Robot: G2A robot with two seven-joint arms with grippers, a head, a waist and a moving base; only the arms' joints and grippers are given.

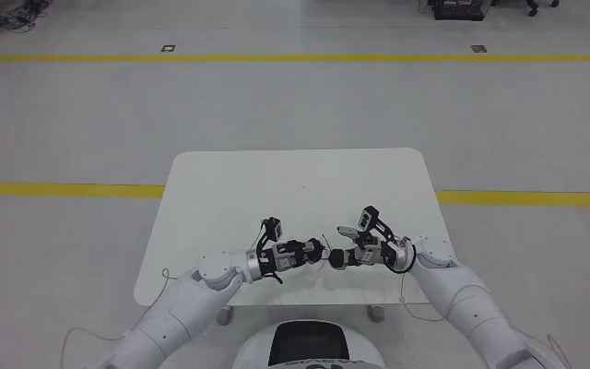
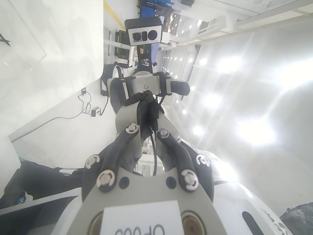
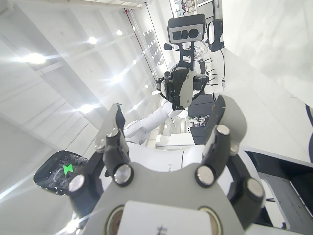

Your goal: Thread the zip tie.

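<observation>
The zip tie [image 2: 146,113] is a black strap. My left gripper [image 2: 146,131] is shut on it, and the strap sticks out past the fingertips towards the other arm. In the top view the left gripper [image 1: 316,251] and the right gripper [image 1: 341,246] face each other, close together, above the near part of the white table [image 1: 295,184]. My right gripper [image 3: 171,113] is open with nothing between its fingers [image 3: 117,117]. The left gripper [image 3: 177,94] hangs a short way ahead of it. I cannot tell whether the strap's tip touches the right gripper.
The table's front edge [image 1: 277,303] lies just below both grippers. Around the table is pale floor with yellow lines [image 1: 83,190].
</observation>
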